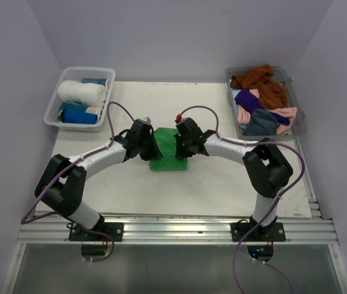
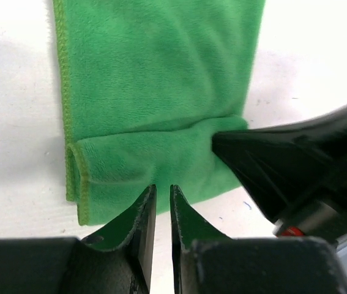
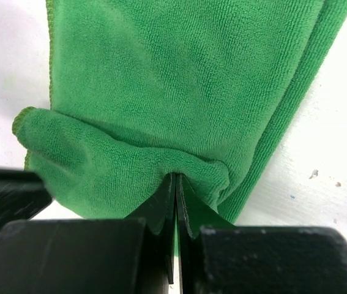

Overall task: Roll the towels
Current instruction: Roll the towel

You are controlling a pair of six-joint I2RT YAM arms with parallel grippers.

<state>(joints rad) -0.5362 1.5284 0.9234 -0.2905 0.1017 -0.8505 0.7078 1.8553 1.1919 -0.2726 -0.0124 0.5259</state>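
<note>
Since both grippers sit at one short end of the green towel (image 1: 167, 162), the coming move turns on which way the strip runs from them.

Nearest, at the bottom of the left wrist view, the left gripper (image 2: 161, 188) has its jaws at a slim slit, tips above the turned-over lip. No cloth is nipped between them.

At the bottom of the right wrist view, the right gripper (image 3: 175, 179) is fully closed. Its tips are buried in the same lip and the cloth puckers about them. This is judged a pinch on the fold.

The two stand side by side along that lip, the right at it and the left held higher above it.

Beyond the tips the towel lies flat on the table (image 1: 222, 184). Its long axis runs straight away from both sets of fingers, toward the top of each wrist frame.

Judgement: the roll must travel along that axis with both arms advancing evenly, or it will skew.

Farthest, in the overhead view, a white slotted basket (image 1: 52, 111) at upper left holds a rolled white towel (image 1: 81, 92). A clear tub (image 1: 300, 116) at upper right holds loose towels (image 1: 262, 98).
</note>
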